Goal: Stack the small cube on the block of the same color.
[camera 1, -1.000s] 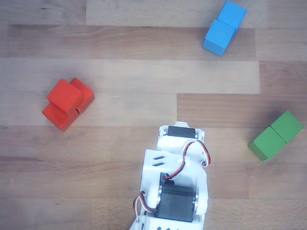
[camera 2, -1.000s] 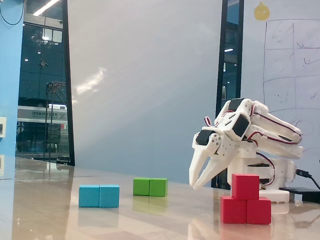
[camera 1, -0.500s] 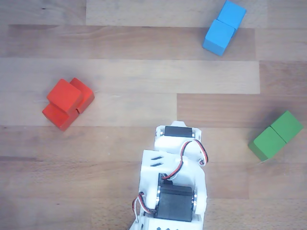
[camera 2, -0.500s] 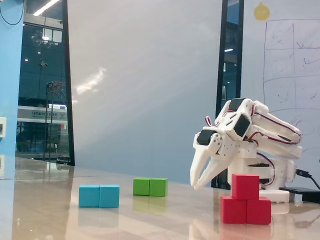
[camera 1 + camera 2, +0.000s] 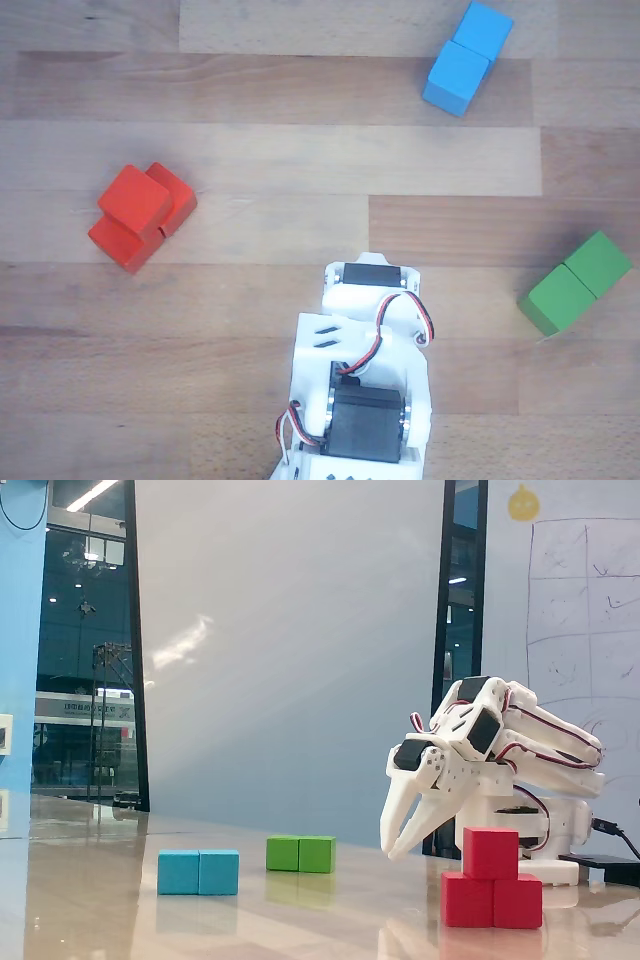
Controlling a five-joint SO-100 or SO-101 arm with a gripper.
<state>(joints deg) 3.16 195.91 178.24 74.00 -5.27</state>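
The small red cube (image 5: 135, 197) sits on top of the longer red block (image 5: 176, 203) at the left of the other view, turned a little askew over the block's seam. In the fixed view the cube (image 5: 490, 852) rests centred on the block (image 5: 492, 900). My white gripper (image 5: 389, 851) hangs just left of the stack, fingers pointing down with tips together, empty and apart from the cube. In the other view only the arm's body (image 5: 365, 390) shows at the bottom centre; the fingertips are hidden beneath it.
A blue double block (image 5: 467, 57) lies at the top right of the other view and a green double block (image 5: 577, 283) at the right edge. Both also show in the fixed view, blue (image 5: 198, 871) and green (image 5: 300, 853), left of the gripper on the wooden table (image 5: 300, 150).
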